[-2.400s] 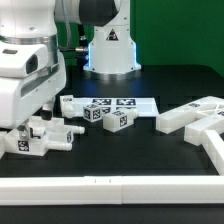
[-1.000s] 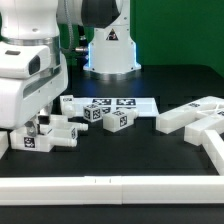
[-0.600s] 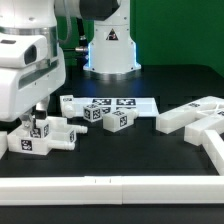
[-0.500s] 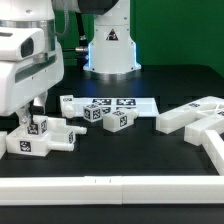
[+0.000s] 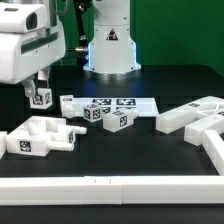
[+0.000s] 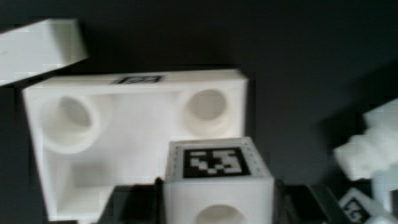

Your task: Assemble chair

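My gripper (image 5: 40, 96) is shut on a small white tagged block (image 5: 41, 97) and holds it in the air at the exterior view's left, above and behind the white chair slab (image 5: 38, 137) with round sockets. In the wrist view the held block (image 6: 221, 180) sits between my dark fingers (image 6: 134, 205), with the slab (image 6: 125, 125) and its two sockets below it. Two more tagged blocks (image 5: 118, 121) lie near the marker board (image 5: 125, 102). Long white bars (image 5: 195, 114) lie at the exterior view's right.
A white border rail (image 5: 110, 185) runs along the front edge and another (image 5: 212, 150) angles down the exterior view's right. The robot base (image 5: 108, 45) stands at the back centre. A small white peg (image 5: 68, 103) lies beside the marker board.
My gripper has risen from the slab with the small tagged block in it, lifting it up. The slab stays on the table.
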`<action>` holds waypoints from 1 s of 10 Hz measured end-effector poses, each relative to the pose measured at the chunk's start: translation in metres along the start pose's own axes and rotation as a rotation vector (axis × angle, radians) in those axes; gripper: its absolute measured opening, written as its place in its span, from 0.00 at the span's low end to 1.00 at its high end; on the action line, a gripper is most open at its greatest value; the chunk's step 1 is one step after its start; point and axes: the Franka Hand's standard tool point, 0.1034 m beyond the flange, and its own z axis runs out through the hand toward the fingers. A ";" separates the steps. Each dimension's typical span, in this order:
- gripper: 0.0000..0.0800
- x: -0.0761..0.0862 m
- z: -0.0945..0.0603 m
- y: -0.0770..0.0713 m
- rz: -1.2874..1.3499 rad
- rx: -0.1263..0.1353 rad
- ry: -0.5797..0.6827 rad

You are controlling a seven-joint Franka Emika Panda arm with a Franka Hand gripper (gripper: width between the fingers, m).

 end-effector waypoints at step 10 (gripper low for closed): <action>0.35 -0.023 0.042 -0.056 0.007 0.096 -0.004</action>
